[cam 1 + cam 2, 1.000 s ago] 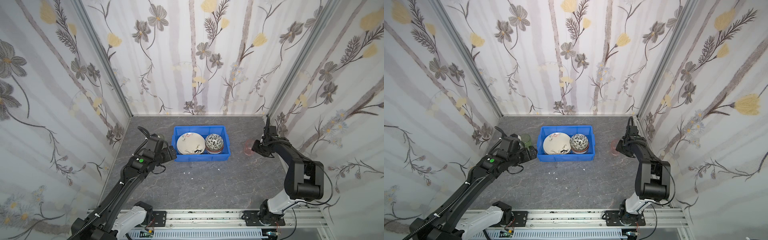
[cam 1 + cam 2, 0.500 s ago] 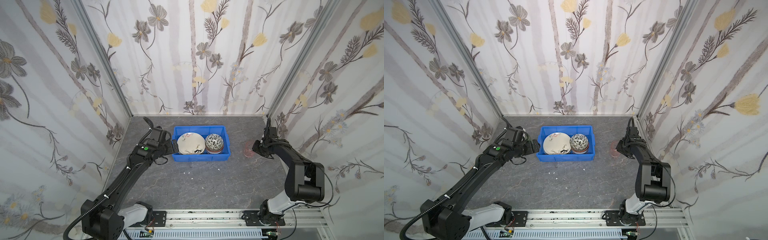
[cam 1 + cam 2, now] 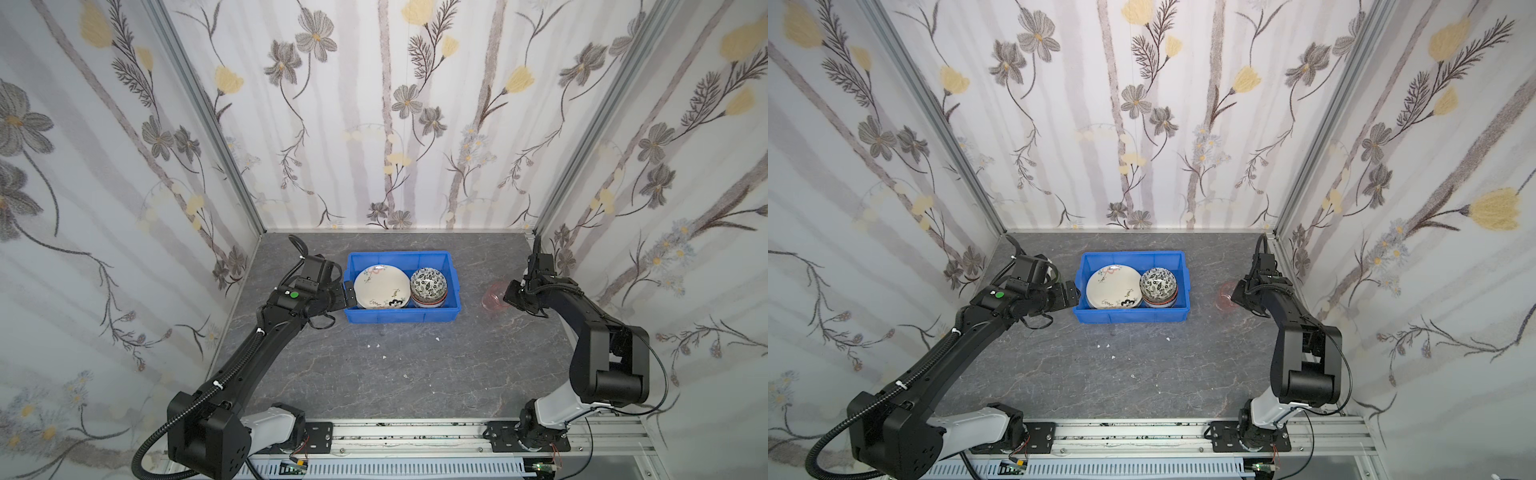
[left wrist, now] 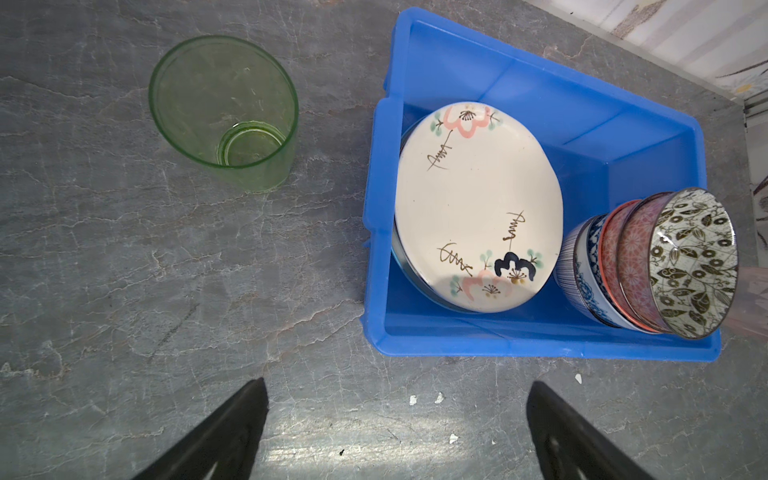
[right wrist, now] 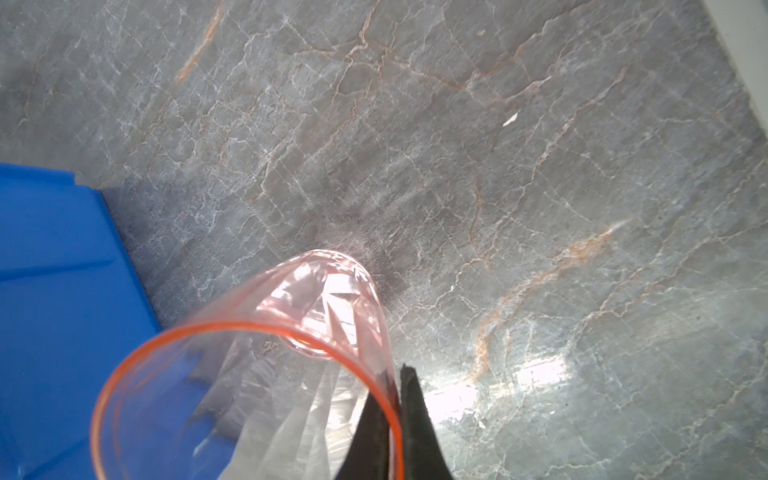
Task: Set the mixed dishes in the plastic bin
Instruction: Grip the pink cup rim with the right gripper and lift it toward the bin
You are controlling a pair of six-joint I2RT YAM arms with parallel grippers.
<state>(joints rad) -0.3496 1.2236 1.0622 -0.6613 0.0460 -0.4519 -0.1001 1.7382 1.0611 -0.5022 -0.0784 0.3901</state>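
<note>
My right gripper [image 5: 394, 419] is clamped on the rim of the pink tumbler [image 5: 257, 365], one finger inside the wall and one outside. The tumbler leans in this grip. I cannot tell whether its base touches the table [image 3: 415, 374]. In both top views it sits just right of the blue bin [image 3: 399, 319], with a strip of bare table between it and the bin's right wall. The right side wall [image 3: 623, 208] of the cell is close behind my wrist.

My left gripper [image 3: 350, 293] is spread wide and grips nothing, just beside the bin's left end. The green tumbler [image 4: 224, 112] stands upright on the table left of the bin, apart from its wall and apart from my fingers.

Inside the bin, the cream plate [image 3: 381, 286] fills the left half, and another rim shows beneath it. The bowls [image 3: 428, 284] are nested on the right and rise above the bin's rim. Bare blue floor shows along the far wall.

I count two tumblers, one plate on top with at least one under it, and at least three bowls, the leaf-patterned one uppermost. The near table is open except for a few white flecks [image 3: 376, 345].
</note>
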